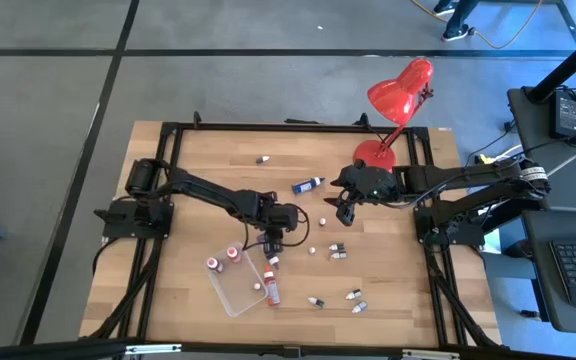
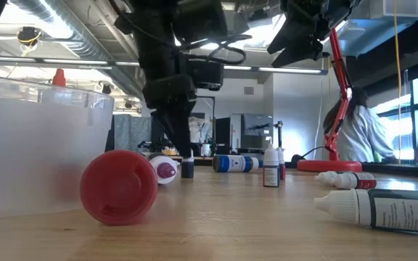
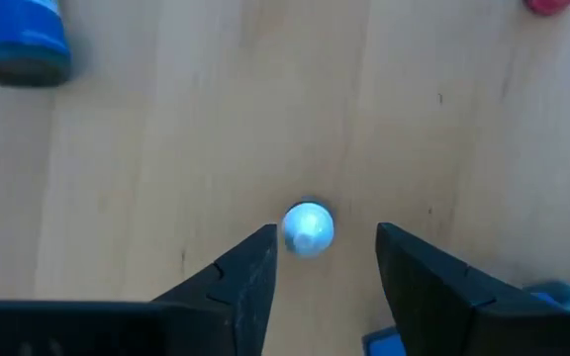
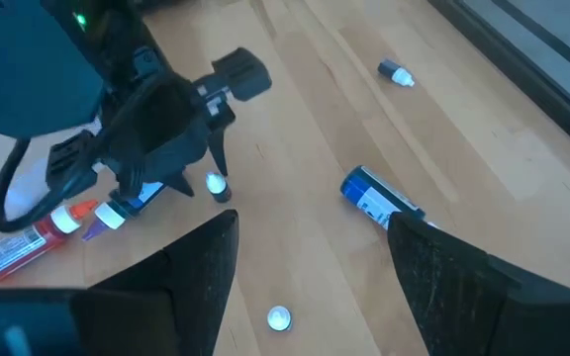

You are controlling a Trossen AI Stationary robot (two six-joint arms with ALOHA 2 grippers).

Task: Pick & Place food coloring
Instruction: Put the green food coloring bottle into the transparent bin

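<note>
At the table's (image 1: 168,150) near-left part sits the clear tray (image 1: 230,296), a red-capped bottle (image 1: 234,254) standing at its far edge and a red tube (image 1: 270,288) lying along its right side. Just right of it, the left gripper (image 1: 272,243) points straight down, jaws parted either side of an upright white-capped food coloring bottle (image 3: 309,228), not yet pinching it. Mid-table lies a blue bottle (image 1: 308,185). Further right, the right gripper (image 1: 345,210) hangs above the wood, jaws spread wide and empty. More small bottles (image 1: 337,251) scatter toward the near-right corner, and the red lamp (image 1: 400,92) stands at the far edge.

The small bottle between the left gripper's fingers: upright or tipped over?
Upright. The left wrist view looks straight down on the bottle's round white cap, and the low view shows it standing on the table.
</note>
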